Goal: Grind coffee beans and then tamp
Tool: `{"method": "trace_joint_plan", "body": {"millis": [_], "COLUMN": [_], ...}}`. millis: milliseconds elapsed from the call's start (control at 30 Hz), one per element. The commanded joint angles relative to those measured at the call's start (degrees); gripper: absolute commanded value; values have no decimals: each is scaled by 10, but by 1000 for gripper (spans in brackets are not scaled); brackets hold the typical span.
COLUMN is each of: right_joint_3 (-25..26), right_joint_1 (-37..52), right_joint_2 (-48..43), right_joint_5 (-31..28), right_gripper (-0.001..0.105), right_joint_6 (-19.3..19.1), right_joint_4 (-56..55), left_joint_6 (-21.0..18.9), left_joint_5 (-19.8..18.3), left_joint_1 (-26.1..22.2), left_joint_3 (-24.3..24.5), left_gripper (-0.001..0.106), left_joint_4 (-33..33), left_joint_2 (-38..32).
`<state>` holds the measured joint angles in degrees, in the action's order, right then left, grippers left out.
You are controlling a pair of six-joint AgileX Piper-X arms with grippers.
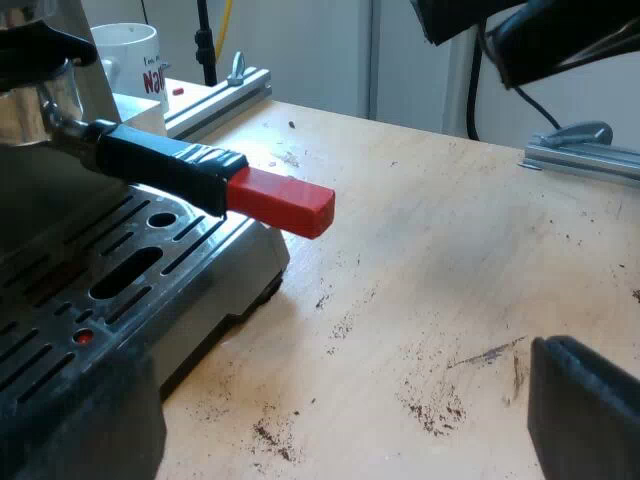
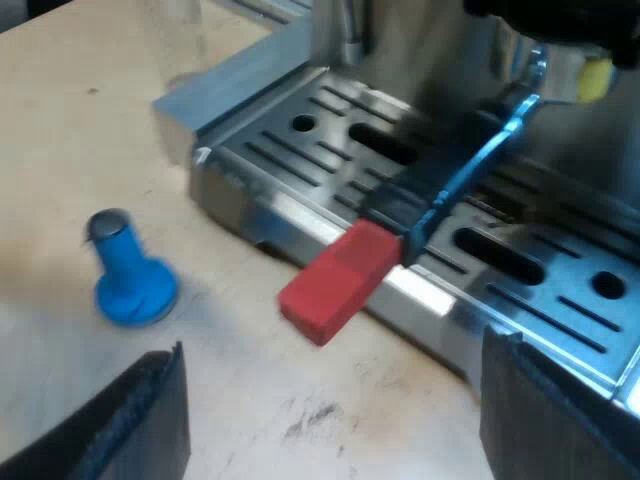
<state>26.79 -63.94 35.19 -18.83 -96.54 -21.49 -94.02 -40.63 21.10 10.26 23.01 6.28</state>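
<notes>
Wooden table [image 1: 450, 260], pale, dusted with dark coffee grounds [image 1: 430, 410] in patches and streaks close to the machine [image 1: 245, 265]. White wall behind. Metal rail [image 1: 215, 95] runs along a table edge; white mug [image 1: 130, 60] with red lettering stands beyond the machine.

Holder [image 1: 160, 160]: seated up at the machine's front, metal head under the brew head, dark handle sticking out roughly level above the drip tray [image 1: 120, 265]. Tray is metal, cut with long slots and round holes. Red end [image 1: 285, 203] overhangs the tray's outer edge and hangs over bare table, touching nothing beneath. Neither gripper is on it.

Left gripper [image 1: 330, 385]: released and empty, fingers [image 1: 585, 415] spread wide. One finger is low by the tray, the other over the table among the grounds. Red end lies ahead of the gap, apart from both fingers.

Right gripper [image 2: 335, 400]: likewise released and empty, fingers [image 2: 140, 420] far apart. It faces the tray's outer edge from the table side. Red end sits ahead of the gap between the fingers, untouched.

Tamper [image 2: 130, 275]: blue, upright on the table on its broad base, knob up. Stands near the tray's corner, apart from the machine and from the holder, a little way beyond the nearer right finger. Not in contact with either gripper.
</notes>
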Motion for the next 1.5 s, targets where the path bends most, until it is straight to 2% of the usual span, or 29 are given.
{"method": "trace_joint_plan", "body": {"millis": [33,67,167,333,467,567,633,733,867,967,1233,1500], "right_joint_3": [-23,-33,-58,-71,-71,-71,-71,-71,-71,-71,-69,-69], "right_joint_1": [-51,-67,-115,-168,-170,-170,-170,-170,-170,-170,-155,-101], "right_joint_2": [5,9,30,98,149,192,222,255,277,311,352,358], "right_joint_5": [-71,-85,-134,-252,-264,-298,-303,-303,-312,-347,-354,-350], "right_gripper": [59,56,44,42,38,26,13,5,5,5,5,5], "right_joint_6": [41,53,57,112,128,130,147,154,154,154,154,154], "right_joint_4": [44,59,112,174,220,265,303,334,351,387,422,462], "left_joint_6": [1,1,1,1,1,1,1,1,1,1,1,1], "left_joint_5": [-7,-7,-7,-7,-7,-7,-7,-7,-7,-7,-7,-7], "left_joint_1": [1,1,1,1,1,1,1,1,1,1,1,1], "left_joint_3": [1,1,1,1,1,1,1,1,1,1,1,1], "left_gripper": [76,76,76,76,76,76,76,76,76,76,76,76], "left_joint_4": [-5,-5,-5,-5,-5,-5,-5,-5,-5,-5,-5,-5], "left_joint_2": [1,1,1,1,1,1,1,1,1,1,1,1]}}
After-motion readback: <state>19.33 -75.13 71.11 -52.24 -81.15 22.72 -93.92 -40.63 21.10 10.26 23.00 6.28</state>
